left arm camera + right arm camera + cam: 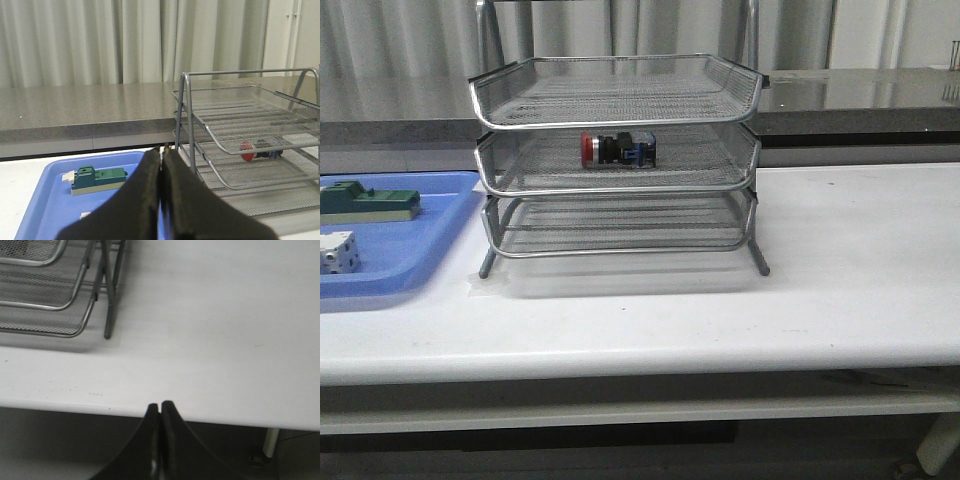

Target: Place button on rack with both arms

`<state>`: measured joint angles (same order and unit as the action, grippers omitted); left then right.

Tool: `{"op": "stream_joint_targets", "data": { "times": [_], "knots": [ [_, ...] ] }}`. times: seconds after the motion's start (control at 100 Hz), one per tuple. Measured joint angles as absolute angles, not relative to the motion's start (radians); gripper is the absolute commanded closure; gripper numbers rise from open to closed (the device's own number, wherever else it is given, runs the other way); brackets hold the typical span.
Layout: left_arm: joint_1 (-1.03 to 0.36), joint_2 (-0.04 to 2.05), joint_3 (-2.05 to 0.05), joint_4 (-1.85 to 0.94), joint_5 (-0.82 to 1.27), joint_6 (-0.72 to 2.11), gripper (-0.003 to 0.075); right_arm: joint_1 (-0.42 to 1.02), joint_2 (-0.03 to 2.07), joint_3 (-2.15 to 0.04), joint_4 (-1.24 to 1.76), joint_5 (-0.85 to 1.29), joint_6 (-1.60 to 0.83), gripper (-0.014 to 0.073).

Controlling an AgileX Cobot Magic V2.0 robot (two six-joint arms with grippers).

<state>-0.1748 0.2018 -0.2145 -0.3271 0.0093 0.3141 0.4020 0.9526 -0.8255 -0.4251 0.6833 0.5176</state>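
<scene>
Note that the left gripper and right gripper are fully closed, holding nothing. The button lies in the rack's middle tray.

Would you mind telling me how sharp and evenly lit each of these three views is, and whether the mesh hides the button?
Front view: soft, even light; the button reads clearly through the rack mesh, with a faint shadow under the rack. Left wrist view: the shut left gripper is a dark silhouette; the button is small and blurred. Right wrist view: bright, washed-out table, right gripper dark and featureless.
</scene>
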Motion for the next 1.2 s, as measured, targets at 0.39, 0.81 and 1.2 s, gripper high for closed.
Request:
{"op": "stream_joint_targets", "data": {
  "times": [0.39, 0.81, 1.2],
  "knots": [
    [-0.175, 0.202, -0.215, -0.327, 0.009, 0.314, 0.0741, 0.402, 0.619, -0.740, -0.459, 0.786, 0.565, 0.0651],
    [-0.175, 0.202, -0.215, -0.327, 0.009, 0.314, 0.0741, 0.402, 0.573, -0.740, -0.461, 0.807, 0.567, 0.0651],
    [-0.175, 0.202, -0.215, -0.327, 0.009, 0.314, 0.0741, 0.402, 0.573, -0.740, -0.461, 0.809, 0.567, 0.0651]
  ]
}}
